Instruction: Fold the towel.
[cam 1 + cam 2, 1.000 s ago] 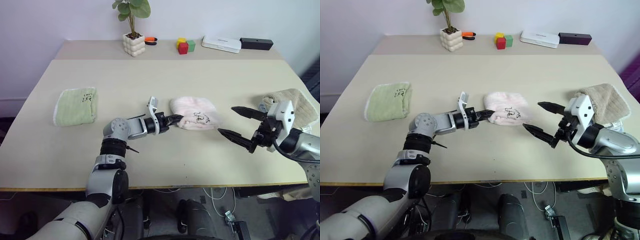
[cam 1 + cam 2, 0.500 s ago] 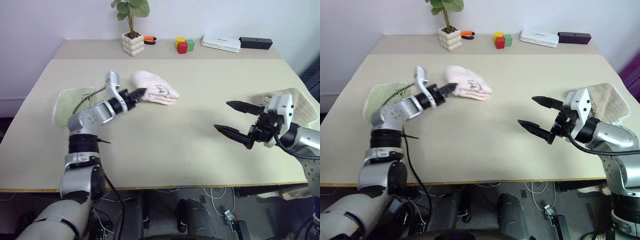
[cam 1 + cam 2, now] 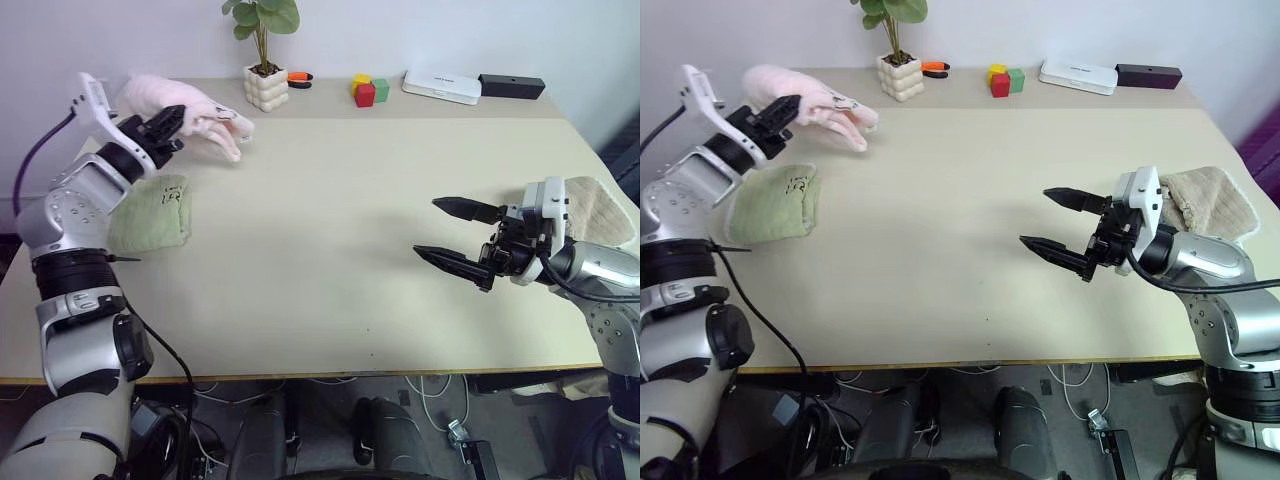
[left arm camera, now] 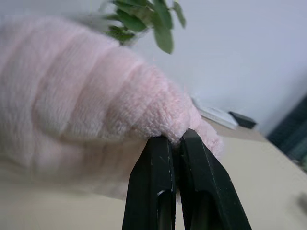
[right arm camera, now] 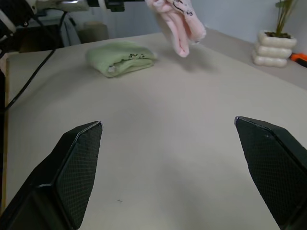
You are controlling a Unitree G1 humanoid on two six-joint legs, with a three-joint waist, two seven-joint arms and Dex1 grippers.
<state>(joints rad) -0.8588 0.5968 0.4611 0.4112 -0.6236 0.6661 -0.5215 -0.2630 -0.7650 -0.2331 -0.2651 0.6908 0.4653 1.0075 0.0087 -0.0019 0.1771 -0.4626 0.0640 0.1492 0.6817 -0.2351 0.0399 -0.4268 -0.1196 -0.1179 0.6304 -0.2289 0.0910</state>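
Beige and broad, the bench (image 3: 330,250) has a potted plant (image 3: 265,55) at its far edge, and everything below is placed from that plant. Left of the plant, the left claw (image 3: 170,122) is clamped on the bunched pink towel (image 3: 195,108), holding it up in the air over the bench's far left corner, above and just beyond a folded green towel (image 3: 150,212) lying on the bench. Well to the right of the plant and nearer the front edge, the right claw (image 3: 445,232) hovers with its two fingers spread wide apart and empty, just beside a tan towel (image 3: 605,208) at the bench's right edge.
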